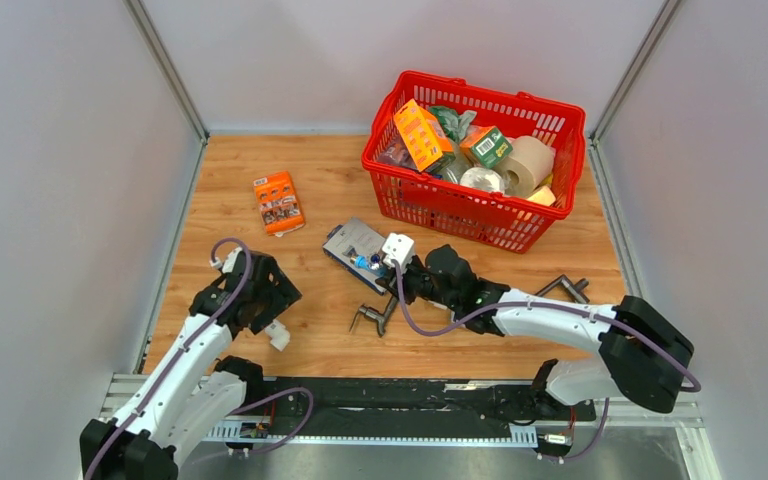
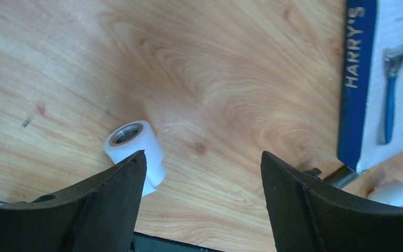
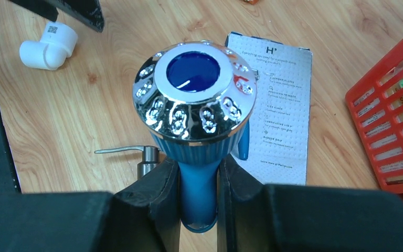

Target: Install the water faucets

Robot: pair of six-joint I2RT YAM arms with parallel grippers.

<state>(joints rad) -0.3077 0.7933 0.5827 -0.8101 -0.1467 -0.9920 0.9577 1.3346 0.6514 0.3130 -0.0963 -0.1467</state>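
Note:
My right gripper [image 3: 198,170] is shut on the blue body of a water faucet [image 3: 195,97], whose ribbed chrome head carries a dark blue cap. From above, the faucet [image 1: 372,263] is held over the table's middle in the right gripper [image 1: 405,275], with a white block [image 1: 397,247] on the gripper itself. A white elbow fitting [image 2: 135,146] lies on the wood, just outside the left finger of my left gripper [image 2: 203,160]. That gripper stands open and holds nothing. The elbow fitting [image 1: 278,336] lies beside the left gripper [image 1: 268,318].
A Harry's razor box [image 1: 350,243] lies under the held faucet. A metal lever tap [image 1: 373,318] lies in front of it and another dark tap [image 1: 565,288] to the right. An orange pack [image 1: 278,202] lies at the left. A full red basket [image 1: 390,190] stands at the back right.

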